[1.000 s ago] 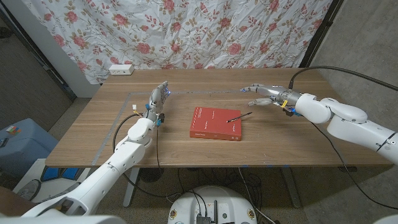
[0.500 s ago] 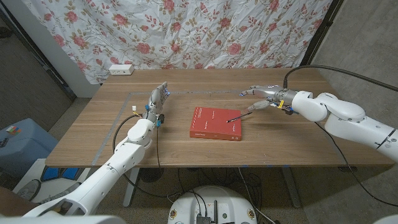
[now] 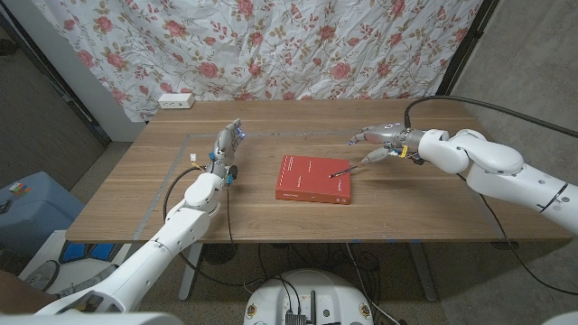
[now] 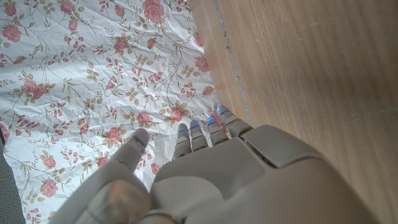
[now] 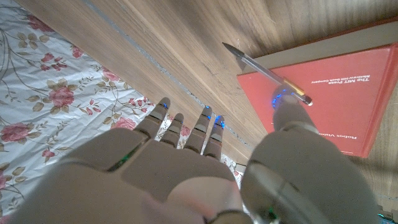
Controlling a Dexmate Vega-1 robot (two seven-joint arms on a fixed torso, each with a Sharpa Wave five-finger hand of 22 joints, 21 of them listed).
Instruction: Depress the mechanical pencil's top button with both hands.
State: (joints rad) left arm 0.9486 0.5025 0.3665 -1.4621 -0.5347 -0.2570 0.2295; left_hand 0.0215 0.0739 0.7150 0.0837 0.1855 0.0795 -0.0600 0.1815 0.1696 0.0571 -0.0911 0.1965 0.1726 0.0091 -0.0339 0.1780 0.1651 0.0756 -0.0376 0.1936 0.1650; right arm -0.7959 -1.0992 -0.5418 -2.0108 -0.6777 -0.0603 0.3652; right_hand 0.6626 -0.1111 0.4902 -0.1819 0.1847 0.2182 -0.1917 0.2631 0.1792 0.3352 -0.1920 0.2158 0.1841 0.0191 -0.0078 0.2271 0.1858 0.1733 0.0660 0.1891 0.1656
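on the far right corner of the red book (image 3: pixel 313 179) lies the pencil (image 3: pixel 348 168), a thin clear-barrelled stick with a dark tip, slanting off the book's edge toward the right hand (image 3: pixel 379 140). by my reckoning the job is barely begun: the pencil is not lifted, nothing grips it and its button is unpressed. the right hand hovers just beside the pencil's outer end, holding nothing, with fingers spread and the thumb close to the barrel; whether it touches i cannot tell. the left hand (image 3: pixel 228 148) stands well apart on the other side of the book, fingers straight and apart, empty. both hands are smooth pale grey shells with blue-lit fingertips. the book is a flat matte slab with small white print. under it the desk (image 3: pixel 271 212) is warm wood grain with a taped line, and a rose-printed cloth (image 3: pixel 271 45) hangs wrinkled behind.
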